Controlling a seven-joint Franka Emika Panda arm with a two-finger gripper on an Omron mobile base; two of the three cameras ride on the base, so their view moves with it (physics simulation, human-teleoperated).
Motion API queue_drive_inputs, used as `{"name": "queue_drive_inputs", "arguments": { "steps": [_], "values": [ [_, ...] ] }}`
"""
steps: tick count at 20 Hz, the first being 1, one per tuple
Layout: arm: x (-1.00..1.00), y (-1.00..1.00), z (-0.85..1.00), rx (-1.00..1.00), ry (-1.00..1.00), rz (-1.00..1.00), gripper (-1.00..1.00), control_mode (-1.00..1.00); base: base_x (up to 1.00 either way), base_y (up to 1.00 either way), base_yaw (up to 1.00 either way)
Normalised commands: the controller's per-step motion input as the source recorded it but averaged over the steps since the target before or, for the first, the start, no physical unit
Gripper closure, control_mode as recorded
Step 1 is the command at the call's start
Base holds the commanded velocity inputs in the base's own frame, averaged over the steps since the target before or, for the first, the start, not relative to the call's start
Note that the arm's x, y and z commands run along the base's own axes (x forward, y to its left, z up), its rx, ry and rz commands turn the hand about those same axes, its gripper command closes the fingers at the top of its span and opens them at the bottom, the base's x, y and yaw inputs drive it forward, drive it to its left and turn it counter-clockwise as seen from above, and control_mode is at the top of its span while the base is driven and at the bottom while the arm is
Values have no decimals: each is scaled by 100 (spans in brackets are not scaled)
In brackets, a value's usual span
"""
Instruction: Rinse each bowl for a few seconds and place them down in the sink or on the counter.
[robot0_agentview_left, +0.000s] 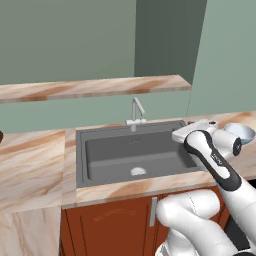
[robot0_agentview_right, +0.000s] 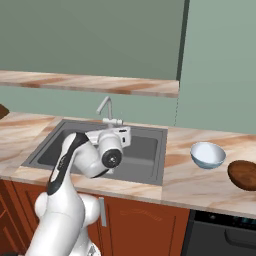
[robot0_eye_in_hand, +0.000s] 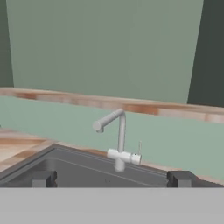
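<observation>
A pale blue-grey bowl (robot0_agentview_left: 240, 132) (robot0_agentview_right: 207, 155) stands upright on the marble counter (robot0_agentview_left: 30, 160) (robot0_agentview_right: 200, 187), to the right of the sink (robot0_agentview_left: 130, 152) (robot0_agentview_right: 145, 150). The dark grey basin has a silver drain (robot0_agentview_left: 138, 171) and a slim faucet (robot0_agentview_left: 136, 112) (robot0_agentview_right: 106, 111) (robot0_eye_in_hand: 118, 144) at its back rim. My gripper (robot0_eye_in_hand: 112, 179) hovers over the right part of the basin, level and facing the faucet. It is open, its fingertips (robot0_eye_in_hand: 43, 178) far apart with nothing between them. The hand (robot0_agentview_left: 194, 130) (robot0_agentview_right: 117, 135) is well apart from the bowl.
A dark brown rounded thing (robot0_agentview_right: 243, 175) lies on the counter right of the bowl; whether it is a bowl I cannot tell. Another dark brown edge (robot0_agentview_right: 2, 111) shows at far left. A thin marble shelf (robot0_agentview_left: 95, 89) (robot0_agentview_right: 90, 82) runs above the faucet. Reddish-brown cabinet fronts (robot0_agentview_right: 145, 220) sit below.
</observation>
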Motion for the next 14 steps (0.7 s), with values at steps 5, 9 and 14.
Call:
{"name": "queue_drive_inputs", "arguments": {
  "steps": [5,9,14],
  "values": [
    [27,0,-5,3,-5,1,-100,-100,0,0,0],
    [28,5,-1,0,-2,-1,-100,-100,0,0,0],
    [29,7,-1,0,0,-1,-100,-100,0,0,0]
  ]
}}
